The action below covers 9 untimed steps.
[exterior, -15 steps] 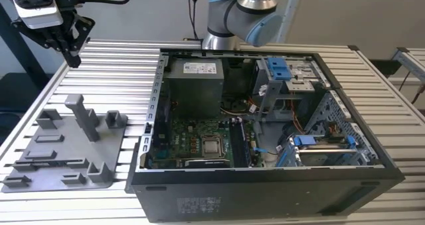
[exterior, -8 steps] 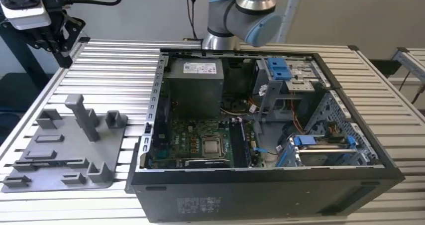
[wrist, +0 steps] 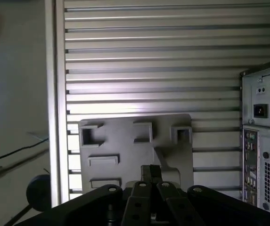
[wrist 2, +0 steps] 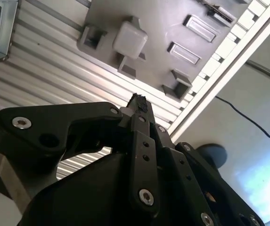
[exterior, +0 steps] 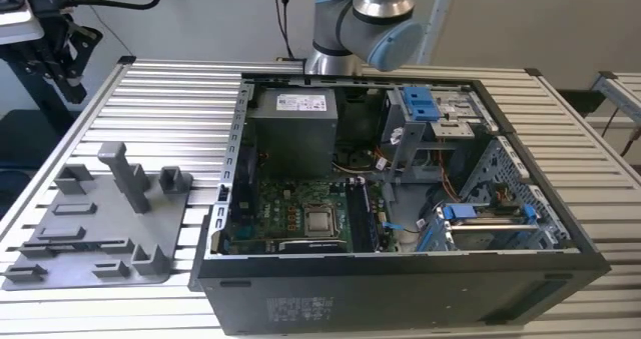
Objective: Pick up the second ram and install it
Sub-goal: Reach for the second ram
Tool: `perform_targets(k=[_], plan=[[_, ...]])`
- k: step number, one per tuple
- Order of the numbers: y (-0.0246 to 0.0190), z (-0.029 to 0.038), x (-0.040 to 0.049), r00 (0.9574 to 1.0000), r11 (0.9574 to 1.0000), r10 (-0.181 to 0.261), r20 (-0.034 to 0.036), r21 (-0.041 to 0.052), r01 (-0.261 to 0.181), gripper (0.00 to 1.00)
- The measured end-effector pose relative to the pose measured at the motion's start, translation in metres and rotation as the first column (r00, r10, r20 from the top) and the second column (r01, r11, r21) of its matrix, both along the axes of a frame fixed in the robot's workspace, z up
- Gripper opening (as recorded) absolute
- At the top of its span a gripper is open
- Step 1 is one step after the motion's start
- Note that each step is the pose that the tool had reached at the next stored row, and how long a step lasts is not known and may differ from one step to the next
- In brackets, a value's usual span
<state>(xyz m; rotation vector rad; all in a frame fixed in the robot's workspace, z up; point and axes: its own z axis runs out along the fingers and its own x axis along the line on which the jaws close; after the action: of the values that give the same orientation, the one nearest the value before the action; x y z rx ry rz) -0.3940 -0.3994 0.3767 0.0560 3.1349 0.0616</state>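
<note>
aloft, closed gripper (wrist: 150, 173) faces grey tray (wrist: 172, 160) beside open case (wrist: 266, 141).

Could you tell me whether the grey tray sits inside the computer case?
No, the exterior view shows the grey tray lying on the slatted table, beside the computer case.

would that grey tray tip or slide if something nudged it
Probably slide: the grey tray lies flat with a broad base on the ribbed table. It looks like stiff, light plastic, so it may shift easily.
</note>
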Motion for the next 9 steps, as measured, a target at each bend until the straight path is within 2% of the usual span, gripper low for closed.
perform_targets(k=[9], plan=[[-0.0003, -0.0037, -0.0161, 0.9989, 0.9989, 0.047, 0.0004, 0.0000, -0.047, 0.11]])
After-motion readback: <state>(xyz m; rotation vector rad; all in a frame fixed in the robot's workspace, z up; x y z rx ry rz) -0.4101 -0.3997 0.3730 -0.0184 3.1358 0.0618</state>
